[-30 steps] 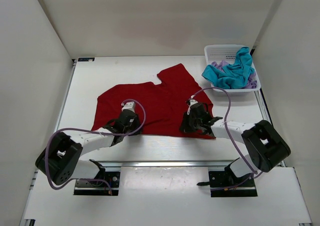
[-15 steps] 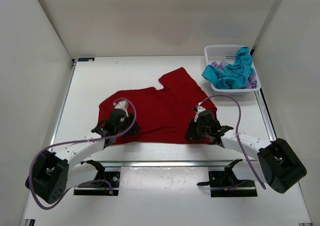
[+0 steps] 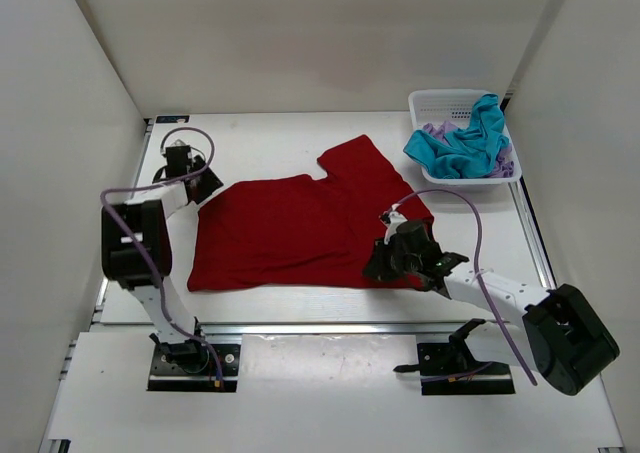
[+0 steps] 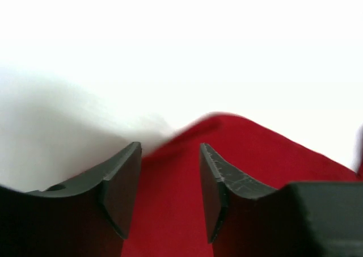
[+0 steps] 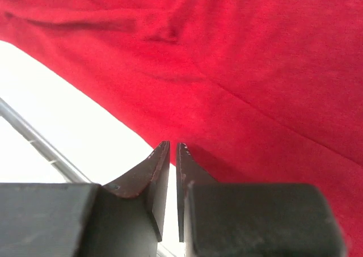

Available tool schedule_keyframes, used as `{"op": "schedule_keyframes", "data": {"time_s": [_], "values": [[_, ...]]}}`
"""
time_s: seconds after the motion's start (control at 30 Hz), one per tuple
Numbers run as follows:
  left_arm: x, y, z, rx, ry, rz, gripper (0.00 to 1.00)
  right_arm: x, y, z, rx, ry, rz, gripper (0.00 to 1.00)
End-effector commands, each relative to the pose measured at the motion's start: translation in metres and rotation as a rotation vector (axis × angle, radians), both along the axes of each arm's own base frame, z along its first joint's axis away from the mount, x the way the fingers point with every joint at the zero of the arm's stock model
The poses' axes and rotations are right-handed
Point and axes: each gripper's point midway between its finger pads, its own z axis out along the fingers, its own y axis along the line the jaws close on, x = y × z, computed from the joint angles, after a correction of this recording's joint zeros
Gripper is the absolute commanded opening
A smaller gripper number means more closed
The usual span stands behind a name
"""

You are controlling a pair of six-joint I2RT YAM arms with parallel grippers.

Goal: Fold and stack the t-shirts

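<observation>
**Overhead and wrist views, one moment.** You see the red shirt (image 3: 290,233) spread over the middle of the desk (image 3: 250,138). Its near hem runs along the near edge of the desk, and one lobe of cloth reaches toward the far edge, right of centre. The left part lies smooth. The right part shows shallow creases in the right wrist view.

Your left gripper (image 4: 169,152) sits toward the far-left corner of the desk, at the far-left corner of the red shirt. Its fingers (image 4: 122,183) stand apart, and the tip of the cloth shows in the gap between them. The view is blurred, so contact with the cloth cannot be judged.

Your right gripper (image 5: 172,146) is at the near-right part of the shirt, at its hem. Its fingers (image 5: 156,177) are drawn almost together, leaving only a thin slit. Whether the hem is caught between them cannot be told.

The white basket (image 3: 432,101) stands in the far-right corner of the desk. The teal shirt (image 3: 460,148) lies bunched in it, draped over the rim, with the lavender shirt (image 3: 436,131) showing beneath it.
</observation>
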Motion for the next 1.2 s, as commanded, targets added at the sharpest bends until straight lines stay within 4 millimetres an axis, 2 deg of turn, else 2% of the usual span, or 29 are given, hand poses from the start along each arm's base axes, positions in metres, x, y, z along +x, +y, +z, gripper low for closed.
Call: {"op": "schedule_keyframes", "data": {"time_s": [0.0,0.07,0.13,0.23,0.27,0.3,0.37,0.43,0.47,0.57,0.63,0.77,0.8,0.83,0.87,0.93,0.97,1.0,1.03,1.07,1.13,1.17], "values": [[0.018,0.01,0.009,0.086,0.013,-0.033,0.57,0.0,0.013,0.014,0.069,-0.056,0.037,0.09],[0.023,0.013,0.005,0.091,0.02,-0.029,0.64,-0.005,0.015,0.013,0.087,-0.045,0.047,0.08],[0.025,0.014,-0.001,0.111,0.036,-0.04,0.65,-0.009,0.018,0.011,0.094,-0.039,0.06,0.08],[0.023,0.013,-0.014,0.132,0.082,-0.07,0.65,-0.01,0.021,0.012,0.102,-0.041,0.064,0.08],[0.02,0.006,-0.019,0.139,0.098,-0.096,0.63,-0.01,0.021,0.013,0.107,-0.043,0.065,0.08],[0.019,0.004,-0.022,0.137,0.102,-0.104,0.6,-0.009,0.02,0.012,0.108,-0.04,0.055,0.08],[0.011,-0.003,-0.028,0.12,0.115,-0.132,0.45,-0.01,0.021,0.015,0.115,-0.047,0.061,0.08],[0.005,-0.006,-0.028,0.105,0.108,-0.141,0.39,-0.005,0.02,0.019,0.119,-0.065,0.054,0.09],[-0.001,-0.005,-0.031,0.104,0.119,-0.138,0.4,-0.004,0.019,0.02,0.12,-0.068,0.051,0.08],[-0.007,-0.011,-0.024,0.121,0.106,-0.157,0.37,0.002,0.018,0.026,0.125,-0.088,0.039,0.08],[-0.012,-0.012,-0.018,0.126,0.097,-0.156,0.31,0.002,0.02,0.026,0.128,-0.086,0.043,0.08],[-0.018,-0.02,-0.002,0.118,0.063,-0.154,0.06,0.002,0.023,0.027,0.131,-0.097,0.052,0.08],[-0.022,-0.036,0.006,0.135,0.045,-0.177,0.0,0.0,0.023,0.025,0.131,-0.092,0.053,0.09],[-0.023,-0.045,0.021,0.139,0.009,-0.188,0.0,0.001,0.024,0.026,0.136,-0.095,0.051,0.08],[-0.03,-0.044,0.018,0.163,0.012,-0.168,0.0,-0.001,0.025,0.026,0.138,-0.093,0.057,0.09],[-0.044,-0.055,0.034,0.19,-0.054,-0.157,0.0,-0.002,0.026,0.024,0.141,-0.093,0.06,0.08],[-0.046,-0.053,0.048,0.214,-0.095,-0.134,0.0,-0.004,0.028,0.021,0.137,-0.087,0.065,0.08],[-0.057,-0.059,0.042,0.218,-0.087,-0.142,0.0,-0.003,0.026,0.019,0.136,-0.08,0.059,0.08],[-0.062,-0.064,0.052,0.223,-0.119,-0.145,0.0,-0.005,0.028,0.021,0.14,-0.082,0.069,0.08],[-0.075,-0.067,0.047,0.205,-0.115,-0.141,0.0,-0.005,0.029,0.02,0.139,-0.081,0.065,0.08],[-0.103,-0.07,0.023,0.162,-0.07,-0.137,0.03,-0.002,0.026,0.022,0.145,-0.091,0.055,0.08],[-0.107,-0.069,0.026,0.149,-0.089,-0.129,0.08,-0.003,0.026,0.021,0.143,-0.087,0.052,0.08]]}}
